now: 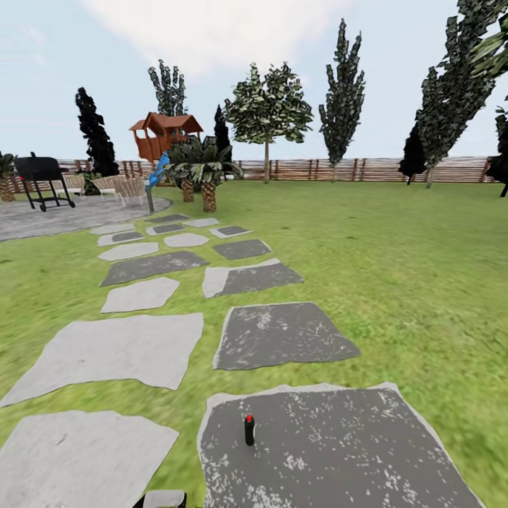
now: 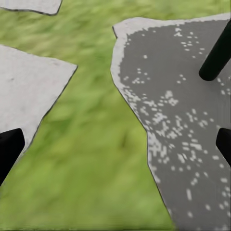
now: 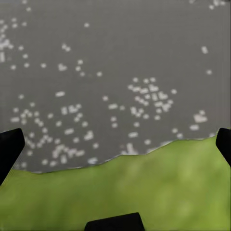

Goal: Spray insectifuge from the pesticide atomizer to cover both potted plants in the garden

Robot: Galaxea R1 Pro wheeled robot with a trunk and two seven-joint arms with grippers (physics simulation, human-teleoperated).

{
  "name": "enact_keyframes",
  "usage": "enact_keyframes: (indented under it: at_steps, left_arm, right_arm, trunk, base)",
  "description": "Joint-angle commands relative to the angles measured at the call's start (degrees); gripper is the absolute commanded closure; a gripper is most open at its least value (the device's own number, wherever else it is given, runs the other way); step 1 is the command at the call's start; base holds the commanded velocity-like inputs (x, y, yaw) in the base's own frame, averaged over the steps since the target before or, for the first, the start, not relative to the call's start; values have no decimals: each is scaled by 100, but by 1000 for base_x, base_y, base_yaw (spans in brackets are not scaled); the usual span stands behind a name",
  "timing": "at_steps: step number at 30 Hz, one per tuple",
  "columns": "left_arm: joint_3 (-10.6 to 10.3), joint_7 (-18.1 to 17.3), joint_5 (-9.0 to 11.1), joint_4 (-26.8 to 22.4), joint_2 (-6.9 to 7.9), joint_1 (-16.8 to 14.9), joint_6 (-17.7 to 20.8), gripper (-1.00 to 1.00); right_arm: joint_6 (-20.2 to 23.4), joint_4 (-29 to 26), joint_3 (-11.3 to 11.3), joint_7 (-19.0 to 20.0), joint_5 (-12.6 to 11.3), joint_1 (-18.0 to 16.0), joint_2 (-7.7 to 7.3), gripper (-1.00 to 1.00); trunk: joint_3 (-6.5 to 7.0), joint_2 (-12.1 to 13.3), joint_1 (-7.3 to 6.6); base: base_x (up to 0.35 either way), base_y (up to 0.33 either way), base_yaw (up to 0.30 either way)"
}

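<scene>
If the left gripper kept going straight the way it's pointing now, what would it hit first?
Most likely the ground: the left gripper, jaws open, points down at the grass strip beside the dark paving slab. The black atomizer stands off to the side, out of that line. Depth is hard to judge.

Head cam fwd over paving slabs (image 1: pixel 282 335); both wrist cams close, down, same dark slab (image 2: pixel 187 125)

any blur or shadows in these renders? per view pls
Head view: flat even light, no cast shadow under the small black red-capped atomizer; far grass lawn smeared. Left wrist view: grass soft, dark speckled stone slab edge jagged. Right wrist view: slab crisp, grass blurred.
</scene>
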Motion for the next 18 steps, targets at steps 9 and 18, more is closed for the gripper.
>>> enact_keyframes:
  at_steps: [9,18]
  left_arm:
    - [-1,0,-1,7,-1,-4,-19,-100]
    - [-1,0,-1,6,-1,-4,-19,-100]
  right_arm:
    - [-20,3,-11,-1,-1,-2,-2,-100]
    - [-19,3,-11,-2,-1,-2,1,-100]
  trunk:
    - [-32,-2,-1]
    - [-33,-2,-1]
  base:
    - [0,0,165]
    - [0,0,6]
